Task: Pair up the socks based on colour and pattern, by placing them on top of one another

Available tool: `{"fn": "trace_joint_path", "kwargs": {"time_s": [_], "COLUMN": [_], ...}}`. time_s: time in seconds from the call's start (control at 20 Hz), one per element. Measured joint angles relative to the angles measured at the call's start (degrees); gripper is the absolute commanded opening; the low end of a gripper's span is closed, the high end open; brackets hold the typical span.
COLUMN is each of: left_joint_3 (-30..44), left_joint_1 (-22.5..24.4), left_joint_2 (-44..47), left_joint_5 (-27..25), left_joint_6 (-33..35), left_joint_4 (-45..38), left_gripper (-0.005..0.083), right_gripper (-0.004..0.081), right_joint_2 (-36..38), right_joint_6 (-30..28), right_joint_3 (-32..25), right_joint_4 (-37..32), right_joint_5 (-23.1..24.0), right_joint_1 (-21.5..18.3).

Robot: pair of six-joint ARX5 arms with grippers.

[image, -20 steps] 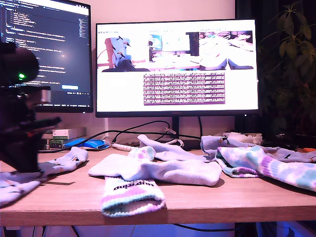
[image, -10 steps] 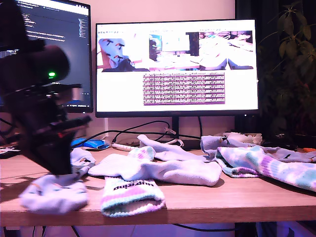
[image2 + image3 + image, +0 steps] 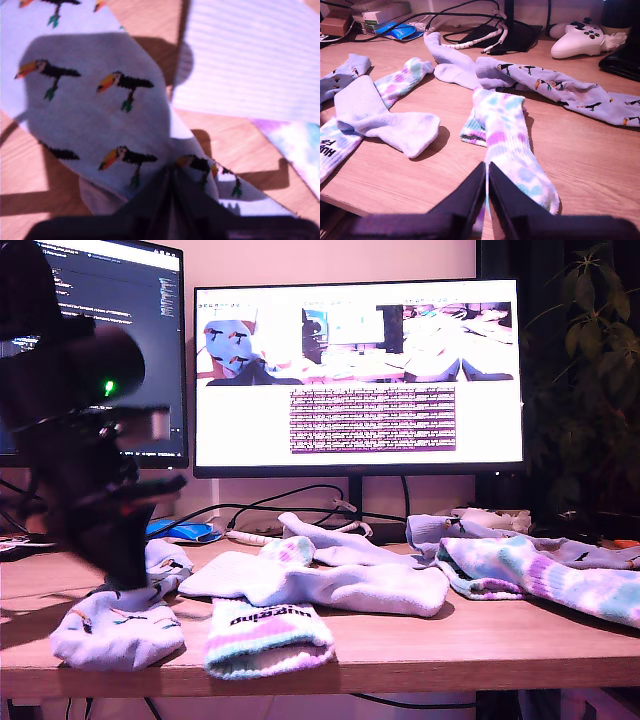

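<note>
Exterior view: my first gripper (image 3: 125, 575) comes down on a pale blue toucan sock (image 3: 118, 628) lying on the desk (image 3: 420, 645), just beside the tie-dye sock with the lettered cuff (image 3: 266, 632). In the first wrist view the jaws are pinched together on that toucan sock's fabric. My second gripper (image 3: 486, 187) has its jaws closed on the end of another tie-dye sock (image 3: 507, 137). A white sock (image 3: 330, 580) lies behind the lettered cuff, near the monitor (image 3: 358, 375).
</note>
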State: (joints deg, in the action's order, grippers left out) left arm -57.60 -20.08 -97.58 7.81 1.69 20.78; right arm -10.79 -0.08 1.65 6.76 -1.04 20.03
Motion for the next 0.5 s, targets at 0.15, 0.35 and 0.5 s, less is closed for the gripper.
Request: {"fn": "trace_joint_path", "kwargs": {"time_s": [0.15,0.35,0.5], "left_joint_3": [-0.5,-0.5,-0.6], "left_joint_1": [0.5,2.4,3.8], "left_joint_2": [0.0,-0.1,-2.3], "left_joint_5": [-3.8,-6.7,-6.7], "left_joint_6": [0.0,0.0,0.0], "left_joint_4": [-3.5,-11.9,-14.9], "left_gripper": [-0.0023,-0.0023,-0.0023], "right_gripper": [-0.0011,-0.0012,-0.0012], "right_joint_2": [0.0,0.0,0.0], "right_joint_6": [0.0,0.0,0.0], "right_joint_3": [0.0,0.0,0.0], "right_joint_4": [0.0,0.0,0.0], "right_joint_5": [0.0,0.0,0.0], "right_joint_1": [0.0,0.0,0.0]}}
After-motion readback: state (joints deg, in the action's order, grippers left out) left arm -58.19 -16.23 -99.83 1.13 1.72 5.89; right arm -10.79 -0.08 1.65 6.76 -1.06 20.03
